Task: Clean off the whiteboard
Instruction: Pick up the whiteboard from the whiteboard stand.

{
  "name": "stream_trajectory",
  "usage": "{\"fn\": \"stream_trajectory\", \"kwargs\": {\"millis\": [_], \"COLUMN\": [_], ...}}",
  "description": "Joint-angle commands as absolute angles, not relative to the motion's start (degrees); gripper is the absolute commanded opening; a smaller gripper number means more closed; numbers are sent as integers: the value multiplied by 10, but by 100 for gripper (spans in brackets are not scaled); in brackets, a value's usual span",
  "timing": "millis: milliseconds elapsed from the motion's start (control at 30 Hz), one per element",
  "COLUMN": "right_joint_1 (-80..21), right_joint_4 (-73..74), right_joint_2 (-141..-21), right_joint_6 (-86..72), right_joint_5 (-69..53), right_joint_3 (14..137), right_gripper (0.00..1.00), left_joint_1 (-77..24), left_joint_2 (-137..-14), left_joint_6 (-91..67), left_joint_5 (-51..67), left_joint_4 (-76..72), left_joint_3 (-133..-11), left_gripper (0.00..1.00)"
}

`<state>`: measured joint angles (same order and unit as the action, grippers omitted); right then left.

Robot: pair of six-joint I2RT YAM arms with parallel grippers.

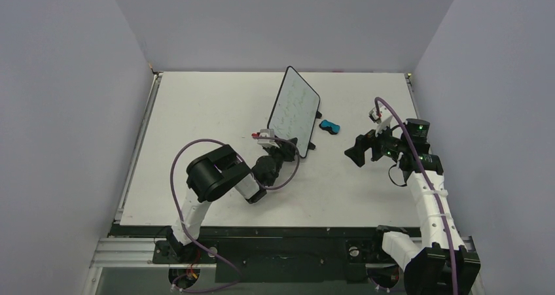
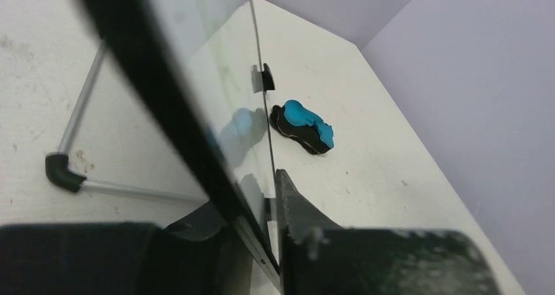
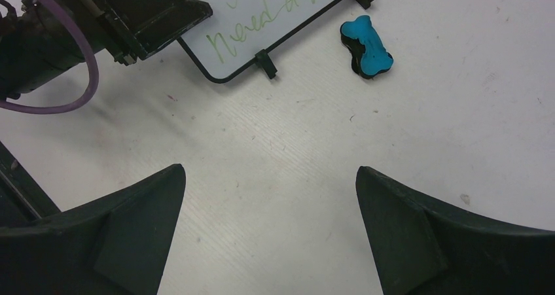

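Well, the whiteboard stands tilted back on its wire easel stand toward the far middle of the table. Its face carries lines of green handwriting, so the wiping proper looks not yet begun. The left gripper is at the board's near lower edge. In the left wrist view its two fingers sit one on each side of the black frame, pinched onto it, which reads as steadying the board so that it will not topple when rubbed. The right gripper hovers above bare table to the right of the board, its fingers spread wide and holding nothing. The blue-and-black eraser lies flat on the table just beside the board's right foot, between the board and that free gripper (apart from the frame, though not by much). So the step in hand seems to be bracing the board while the other arm goes for the eraser. The next move calls for the right gripper to come down over the eraser and line its fingers across the narrow waist. It must then close without nudging the easel foot next to it.
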<state>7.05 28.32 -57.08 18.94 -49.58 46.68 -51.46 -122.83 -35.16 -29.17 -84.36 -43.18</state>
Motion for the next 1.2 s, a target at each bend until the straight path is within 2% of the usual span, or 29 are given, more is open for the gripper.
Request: {"fn": "stream_trajectory", "kwargs": {"millis": [0, 33, 167, 433, 700, 933, 1167], "right_joint_1": [78, 81, 87, 91, 93, 92, 77], "right_joint_4": [272, 273, 278, 285, 310, 347, 377], "right_joint_2": [-568, -568, -567, -565, -569, -566, -585], "right_joint_6": [203, 203, 206, 210, 231, 272, 331], "right_joint_5": [-517, -519, -526, -530, -546, -550, -513], "right_joint_3": [472, 473, 473, 475, 480, 495, 503], "right_gripper": [99, 99, 99, 99, 98, 98, 97], "left_joint_1": [-500, -498, -476, -387, -340, -320, -314], "left_joint_2": [-1223, -1216, -1156, -1021, -917, -775, -564], "left_joint_6": [-341, -331, -310, -329, -357, -374, -337], "left_joint_5": [-266, -257, -208, -83, 4, 73, 109], "left_joint_4": [-941, -942, -933, -807, -674, -471, -275], "left_joint_3": [-443, -436, -413, -427, -443, -421, -340], "left_gripper": [3, 0, 0, 0, 0, 0, 0]}}
